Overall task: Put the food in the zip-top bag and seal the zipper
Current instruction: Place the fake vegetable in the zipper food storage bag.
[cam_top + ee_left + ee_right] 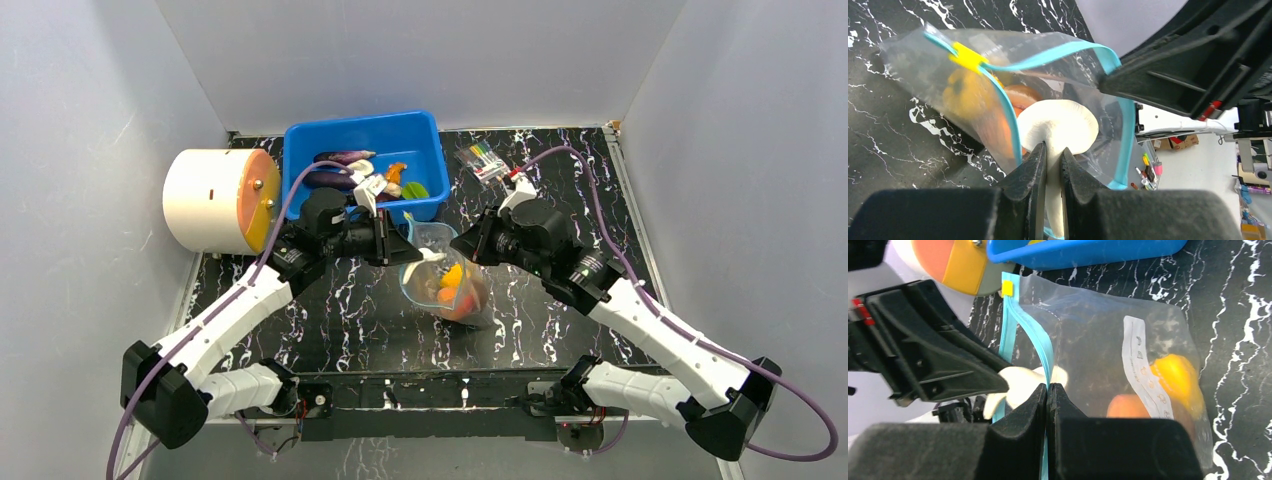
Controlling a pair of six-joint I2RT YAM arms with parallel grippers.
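Step in hand: you're loading food. A white mushroom is at the mouth of the zip-top bag and not yet let go.
Left arm: your left gripper is clamped on the mushroom's stem, with the cap leading into the opening.
Right arm: your right gripper is pinched tight on the zipper, holding one lip up so the mouth gapes.
Bag position: it's mid-table, just on the near side of the blue bin, with its belly resting on the surface.
Already inside: a yellow pepper and an orange fruit are down at the bottom.
Waiting: the eggplant and a few other pieces sit in the bin at the table's far edge.
Zipper state: it's open, and the yellow slider is parked at one end of the strip.
Next move: push the cap fully past both lips, then part the left jaws so the mushroom drops clear of the strip. Keep the right pinch steady, because this floppy mouth will likely fold shut if it slackens.
Watch for: the cap could snag on the near lip and drag the bag along.
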